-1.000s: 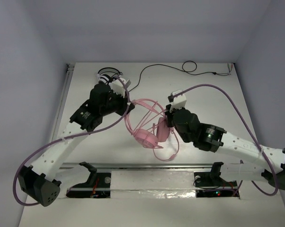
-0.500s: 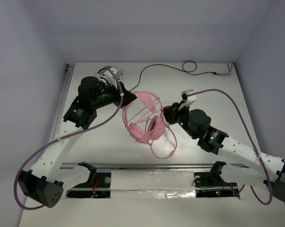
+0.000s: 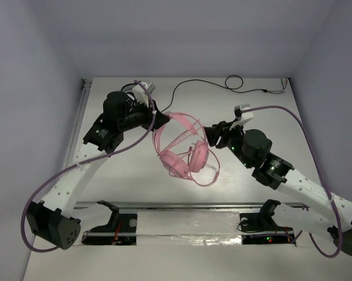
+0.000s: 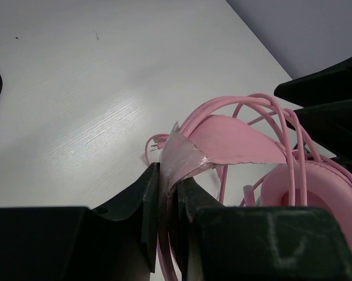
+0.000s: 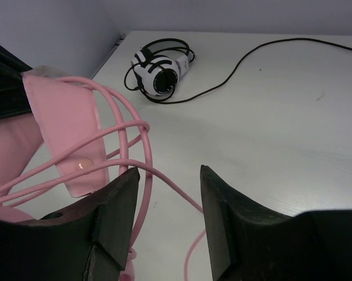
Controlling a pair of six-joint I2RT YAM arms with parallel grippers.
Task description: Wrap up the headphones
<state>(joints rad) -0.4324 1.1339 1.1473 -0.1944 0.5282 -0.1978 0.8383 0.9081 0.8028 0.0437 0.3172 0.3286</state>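
Two arms meet over the middle of the table (image 3: 252, 111); the left gripper (image 3: 158, 119) is clamped on the headphones (image 3: 185, 153) at the headband, its fingers (image 4: 144, 199) pinching the band's edge; the earcups hang below, at the table's centre; the cable (image 5: 142, 126) runs in several turns over the headband, with one slack loop toward the near edge; the right gripper (image 5: 170, 174) sits just beside the earcups, jaws apart, a strand of cable passing between them unheld; black-and-white headphones (image 5: 158, 70) and a black cable (image 5: 252, 52) lie at the far side.
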